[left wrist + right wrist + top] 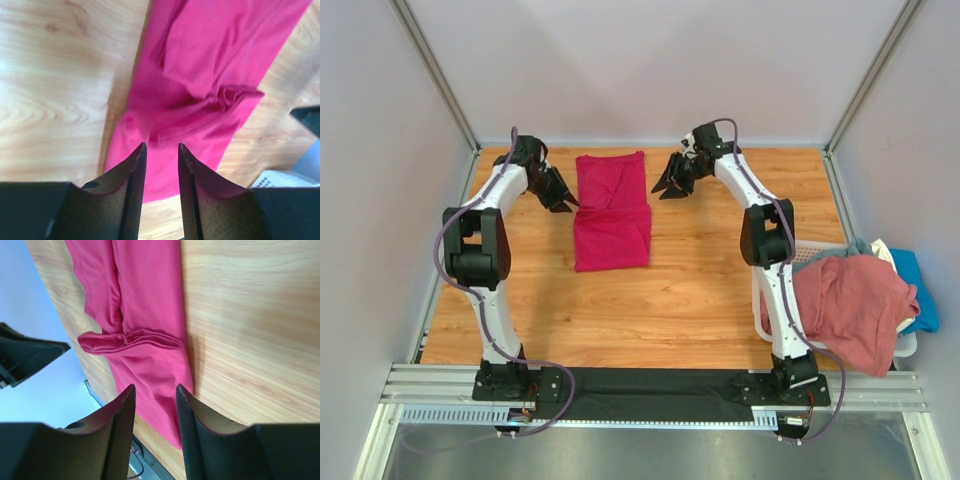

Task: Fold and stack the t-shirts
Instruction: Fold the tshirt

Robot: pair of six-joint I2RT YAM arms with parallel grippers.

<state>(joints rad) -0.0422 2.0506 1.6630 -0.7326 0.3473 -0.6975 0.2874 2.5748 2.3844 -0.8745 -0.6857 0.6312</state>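
- Top external view: the red shirt [612, 210] lies flat at the far middle of the tabletop [710, 290], narrowed to a long strip with a bunched crease across its middle
- Left jaws hover just beside its left edge and right jaws near its right edge; the wrist views show each pair parted with nothing between them, gripping nothing
- At the right edge, the pink shirt [850, 305] drapes over the basket [812, 247], with the blue shirt [920, 290] and whitish shirt [880, 250] heaped behind it, none folded
- Progress looks early: the red shirt seems part-folded and probably wants a crosswise fold, no stack exists yet, and the basket shirts are all still to do
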